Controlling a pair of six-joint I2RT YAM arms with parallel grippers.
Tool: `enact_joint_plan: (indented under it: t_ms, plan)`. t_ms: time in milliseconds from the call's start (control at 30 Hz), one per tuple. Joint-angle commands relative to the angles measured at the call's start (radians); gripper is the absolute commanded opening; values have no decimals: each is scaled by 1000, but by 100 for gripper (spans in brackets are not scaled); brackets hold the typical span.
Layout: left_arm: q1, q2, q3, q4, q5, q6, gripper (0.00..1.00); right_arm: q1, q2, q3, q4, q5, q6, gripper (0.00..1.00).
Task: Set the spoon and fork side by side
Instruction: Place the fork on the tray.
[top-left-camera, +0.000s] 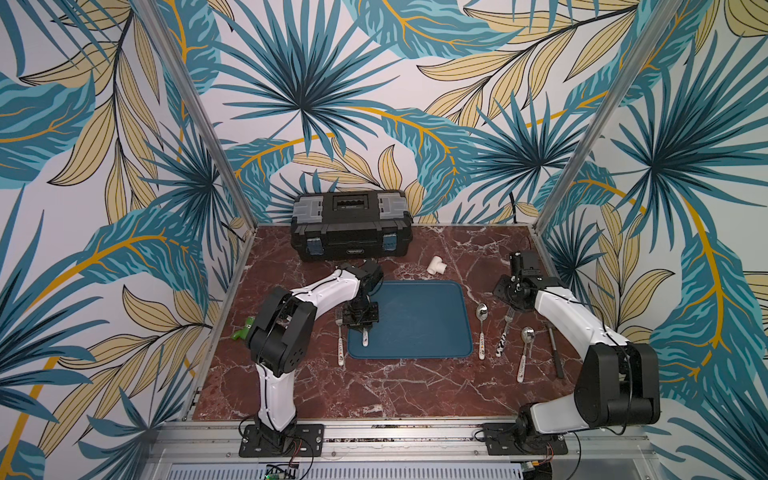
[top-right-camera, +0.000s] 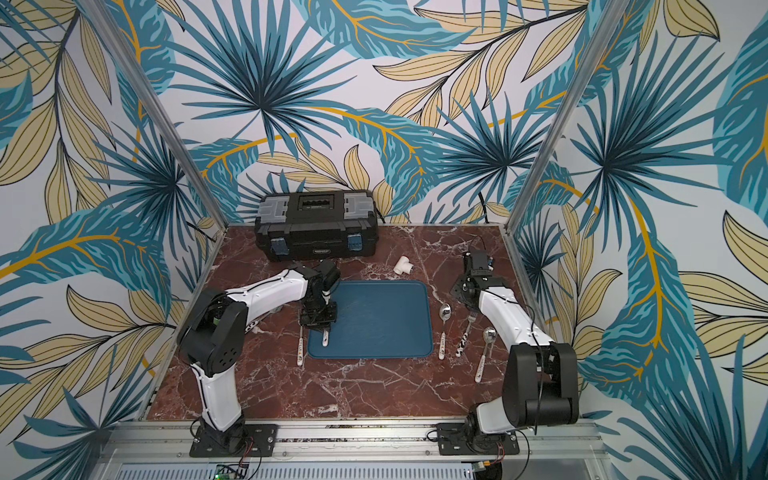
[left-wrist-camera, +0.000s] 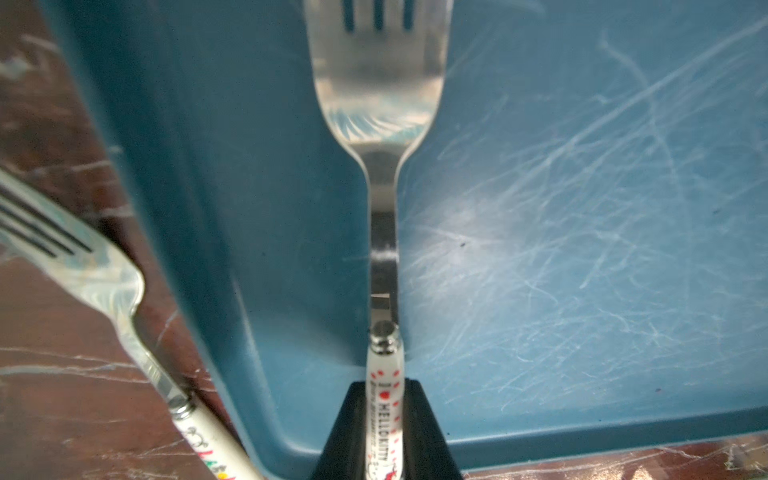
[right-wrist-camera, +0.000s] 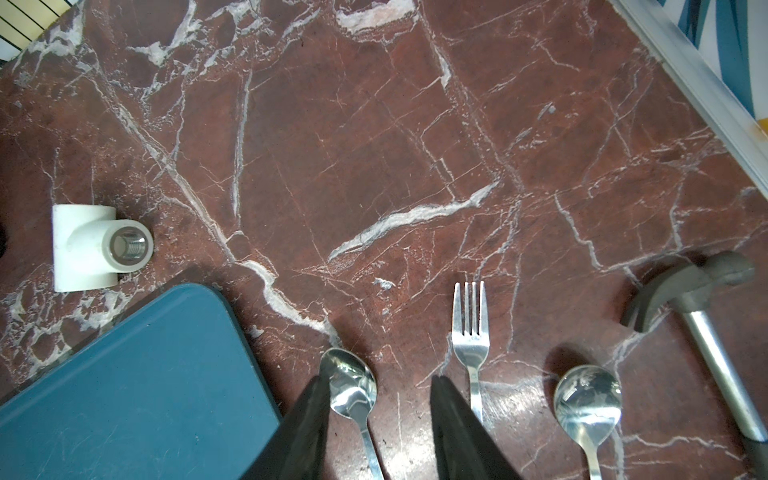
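Clamps the white handle of a fork (left-wrist-camera: 380, 104) at the near left edge of the blue tray (top-left-camera: 415, 320): left gripper (left-wrist-camera: 384, 399), pressed tight, tines aimed at the tray's far side. Lies flat on the table (top-left-camera: 374, 395) just left of the tray: a second fork (top-left-camera: 340, 336). Just right of the tray, a spoon (top-left-camera: 481, 328), then a third fork (top-left-camera: 504, 332), a second spoon (top-left-camera: 525, 353) and a hammer (top-left-camera: 555, 353), each farther from the tray. Hovers near the spoon's bowl, spread and empty: right gripper (right-wrist-camera: 378, 380). Beyond the tray's far right corner, a white pipe fitting (top-left-camera: 436, 265); behind its far left corner, a black toolbox (top-left-camera: 351, 226). Probably best done by keeping the held fork level, matching handle to handle beside a spoon, lowering flat, then releasing without a nudge.
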Motion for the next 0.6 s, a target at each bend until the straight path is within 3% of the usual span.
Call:
enact_joint_plan:
  t_ms: [0,133,367,567]
  plan:
    - [-1,23,-25,24,8,-18,18,4,-28,-16,-11,16,-10,46]
    - [-3,33,-29,39,-3,-17,23,3,-28,-17,-11,13,-11,47]
    - [-4,24,-22,37,0,-13,44,4,-32,-16,-17,17,-12,49]
    - [-16,-87,39,20,-86,2,62,4,-36,-25,-20,26,-7,50]
